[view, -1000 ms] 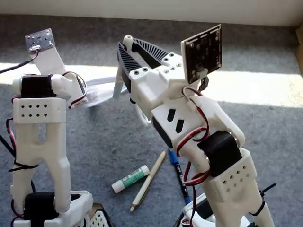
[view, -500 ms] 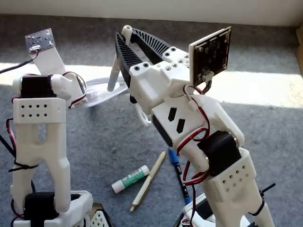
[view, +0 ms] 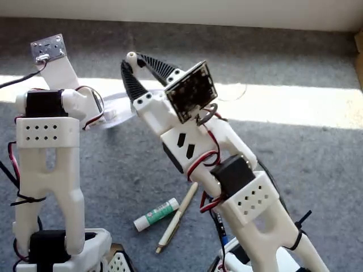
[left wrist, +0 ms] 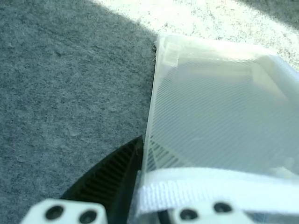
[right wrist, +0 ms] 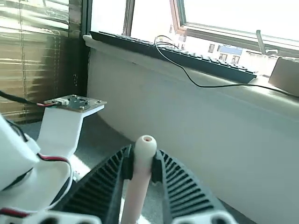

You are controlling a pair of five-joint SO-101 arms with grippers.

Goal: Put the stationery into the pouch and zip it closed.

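My left gripper (left wrist: 142, 189) is shut on the edge of a clear ribbed pouch (left wrist: 210, 107), which it holds well above the grey carpet. In the high view the pouch (view: 120, 103) shows beside the left arm's wrist. My right gripper (view: 132, 63) is raised just to the right of the pouch and is shut on a white pen (right wrist: 139, 168) that sticks out between its black fingers (right wrist: 180, 186). A glue stick (view: 156, 214), a beige pen (view: 178, 215) and a blue pen (view: 217, 218) lie on the carpet near the arm bases.
A sunlit strip crosses the grey carpet (view: 317, 153) behind the arms. The left arm's camera board (right wrist: 74, 102) stands to the left of the right gripper. A white wall (right wrist: 201, 121) with a window ledge runs behind.
The right arm has swung left and turned its wrist, carrying the white pen closer to the pouch. The left arm and the pouch have stayed still.
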